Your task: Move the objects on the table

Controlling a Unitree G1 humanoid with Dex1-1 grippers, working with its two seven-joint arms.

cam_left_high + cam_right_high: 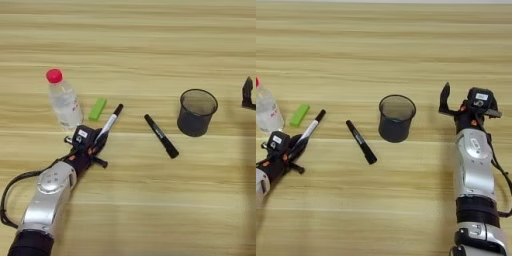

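Two end effectors: your left end effector [98, 141] pinches the slim white black-capped marker [111, 121] — the right end effector [446, 102] idles, grip wide open.

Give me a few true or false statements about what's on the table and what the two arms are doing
1. The water bottle stands upright. True.
2. The white marker lies inside the mesh cup. False: it lies on the table, its lower end at the left claw.
3. The black marker lies between the white marker and the cup. True.
4. The right claw holds the green block. False: it sits right of the cup, far from the block.
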